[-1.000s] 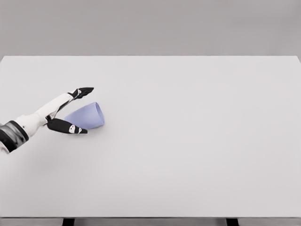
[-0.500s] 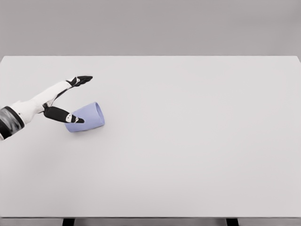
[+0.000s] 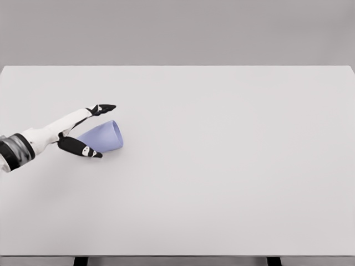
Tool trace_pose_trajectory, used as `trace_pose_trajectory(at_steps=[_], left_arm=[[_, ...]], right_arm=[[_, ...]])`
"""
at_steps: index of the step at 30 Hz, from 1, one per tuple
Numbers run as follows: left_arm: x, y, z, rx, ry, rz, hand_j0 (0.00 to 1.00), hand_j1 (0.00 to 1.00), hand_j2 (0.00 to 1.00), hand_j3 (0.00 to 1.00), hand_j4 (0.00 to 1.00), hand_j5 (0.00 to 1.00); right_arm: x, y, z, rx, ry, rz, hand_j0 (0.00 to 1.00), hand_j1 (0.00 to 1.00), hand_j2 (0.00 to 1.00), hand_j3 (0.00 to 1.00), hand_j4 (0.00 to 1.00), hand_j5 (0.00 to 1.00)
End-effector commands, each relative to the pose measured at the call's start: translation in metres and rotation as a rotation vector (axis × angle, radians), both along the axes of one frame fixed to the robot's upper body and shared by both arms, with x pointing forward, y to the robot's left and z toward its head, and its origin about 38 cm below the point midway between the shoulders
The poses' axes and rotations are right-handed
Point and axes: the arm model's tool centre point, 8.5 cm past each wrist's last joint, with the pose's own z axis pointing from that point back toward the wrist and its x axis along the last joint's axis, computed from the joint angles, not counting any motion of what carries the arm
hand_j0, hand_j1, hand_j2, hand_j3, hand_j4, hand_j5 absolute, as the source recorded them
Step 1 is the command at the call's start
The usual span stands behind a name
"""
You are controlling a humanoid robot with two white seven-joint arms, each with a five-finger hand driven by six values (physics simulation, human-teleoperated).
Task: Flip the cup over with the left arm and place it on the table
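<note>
1. The cup (image 3: 102, 137), pale blue, lies on its side on the table (image 3: 222, 166), left of centre. Its wide mouth faces right; the narrower base points toward the incoming arm.
2. The left hand (image 3: 77, 133) reaches in from the left edge and brackets the cup's base end. The long fingers (image 3: 102, 108) extend above and behind the cup; the thumb (image 3: 83, 149) lies across its lower front.
3. Hand state: digits apart, straddling the cup and not clamped. A visible gap separates the upper fingers from the cup wall. Whether the thumb touches cannot be told from this view.
4. Right arm: not in view.
5. Step in hand (judgement): closing the grasp ahead of the flip.
6. To do it well: advance a little so the palm seats near the base, then close thumb and fingers on opposite sides of the wall together (one-sided contact would likely roll the cup away).
7. Grip low on the taper, which narrows toward the hand and invites slip. Lift clear before rotating the wrist.
</note>
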Motion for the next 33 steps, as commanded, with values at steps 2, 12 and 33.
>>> trace_pose_trajectory(at_steps=[2,12,33], left_arm=[[0.002,-0.002,0.003,-0.006,-0.007,-0.003,1.0,1.0,1.0,1.0,1.0,1.0],[0.004,-0.006,-0.002,-0.001,0.018,0.023,1.0,1.0,1.0,1.0,1.0,1.0],[0.008,-0.006,-0.014,0.026,0.058,0.128,1.0,1.0,1.0,1.0,1.0,1.0]], right_arm=[[0.0,0.0,0.0,0.0,0.0,0.0,1.0,1.0,1.0,1.0,1.0,1.0],[0.0,0.0,0.0,0.0,0.0,0.0,1.0,1.0,1.0,1.0,1.0,1.0],[0.0,0.0,0.0,0.0,0.0,0.0,1.0,1.0,1.0,1.0,1.0,1.0]])
